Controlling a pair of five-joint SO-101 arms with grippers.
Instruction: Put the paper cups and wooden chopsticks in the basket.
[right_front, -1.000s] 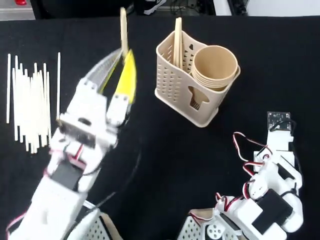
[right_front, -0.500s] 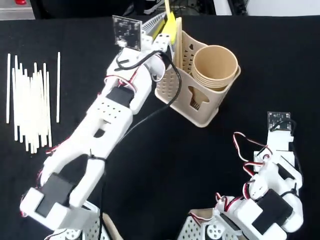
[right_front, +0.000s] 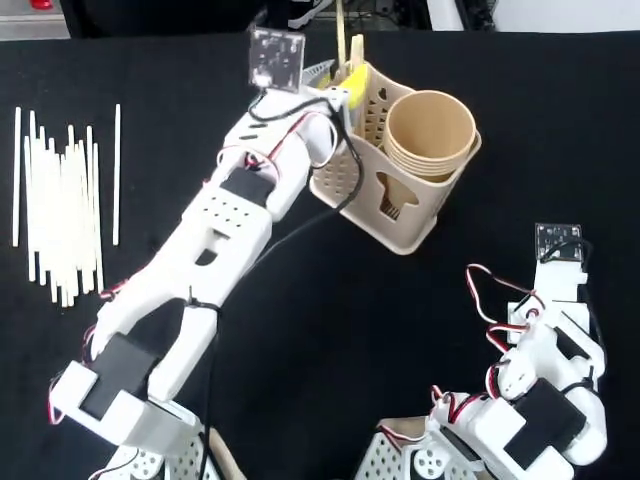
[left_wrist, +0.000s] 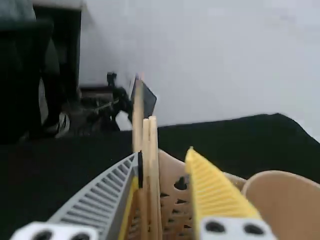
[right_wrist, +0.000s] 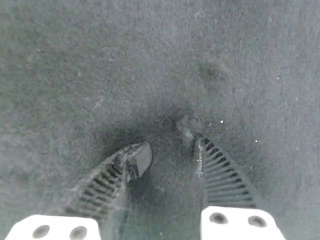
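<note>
We see our left gripper (left_wrist: 162, 154) spread, 1 wooden chopstick (left_wrist: 146, 150) against its grey finger, over the basket (right_front: 412, 222); right gripper (right_wrist: 171, 146) spread too.

basket (right_front: 390, 215) sits at the far centre of the table (right_front: 330, 340) – paper cups (right_front: 430, 128) stacked in its right compartment, upright chopsticks (right_front: 356, 58) in its left one. loose chopsticks (right_front: 62, 205) lie in a row at far left, well apart from it. left gripper (right_front: 342, 78) is over the left compartment, upright chopsticks between its jaws – right gripper (right_wrist: 172, 152) sits low over the table at front right.
</note>
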